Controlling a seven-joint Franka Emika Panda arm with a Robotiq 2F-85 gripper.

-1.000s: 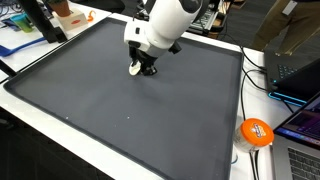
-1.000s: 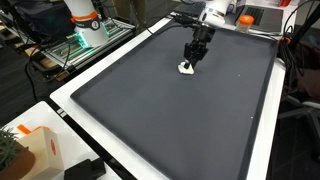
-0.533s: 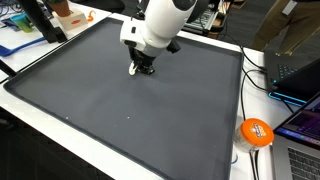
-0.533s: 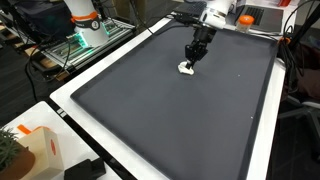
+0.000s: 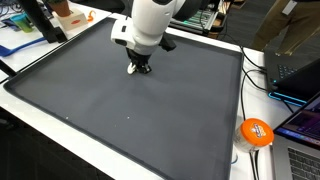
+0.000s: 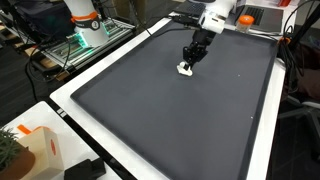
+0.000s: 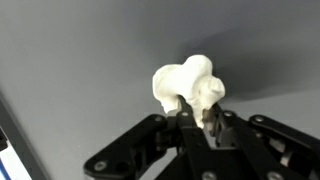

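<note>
A small cream-white lumpy object (image 7: pixel 187 85) sits between my black fingers in the wrist view, and my gripper (image 7: pixel 193 122) is shut on its lower end. In both exterior views the gripper (image 5: pixel 139 68) (image 6: pixel 189 64) points down at the dark grey mat (image 5: pixel 120 110) (image 6: pixel 170 120), with the white object (image 6: pixel 185 70) at its tip right at the mat's surface. Whether the object rests on the mat or hangs just above it I cannot tell.
An orange round object (image 5: pixel 257 131) lies off the mat beside cables and a laptop (image 5: pixel 295 70). An orange-and-white device (image 6: pixel 85 18) stands beyond the mat's far corner. A cardboard box (image 6: pixel 35 150) sits near the mat's front corner.
The jaws have closed on the white object. The arm's wrist has shifted slightly sideways over the mat; the object stays at about the same spot.
</note>
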